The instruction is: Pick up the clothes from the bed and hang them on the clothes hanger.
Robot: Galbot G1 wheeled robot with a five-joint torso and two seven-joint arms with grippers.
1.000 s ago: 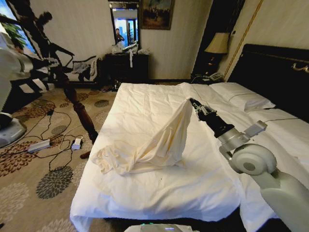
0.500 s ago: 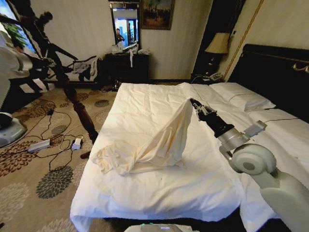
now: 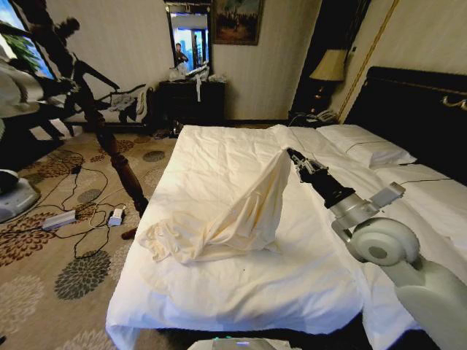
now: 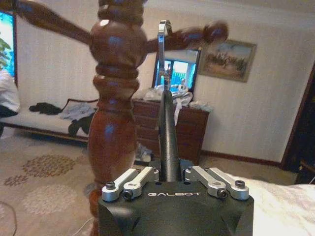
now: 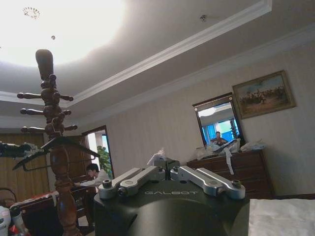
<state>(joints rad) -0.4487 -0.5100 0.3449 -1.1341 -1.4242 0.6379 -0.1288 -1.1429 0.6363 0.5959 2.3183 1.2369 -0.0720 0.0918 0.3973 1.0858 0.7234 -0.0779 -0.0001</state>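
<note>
Head view: the right gripper (image 3: 292, 154) is clenched on the shirt (image 3: 232, 216), holding one end up over the middle of the bed (image 3: 219, 292).
The rest of the shirt trails down onto the cover toward the bed's left edge. In the left wrist view, the left gripper (image 4: 170, 173) grasps the hanger (image 4: 167, 128) just beside the wooden stand (image 4: 115, 98), its wire hook pointing up.
</note>
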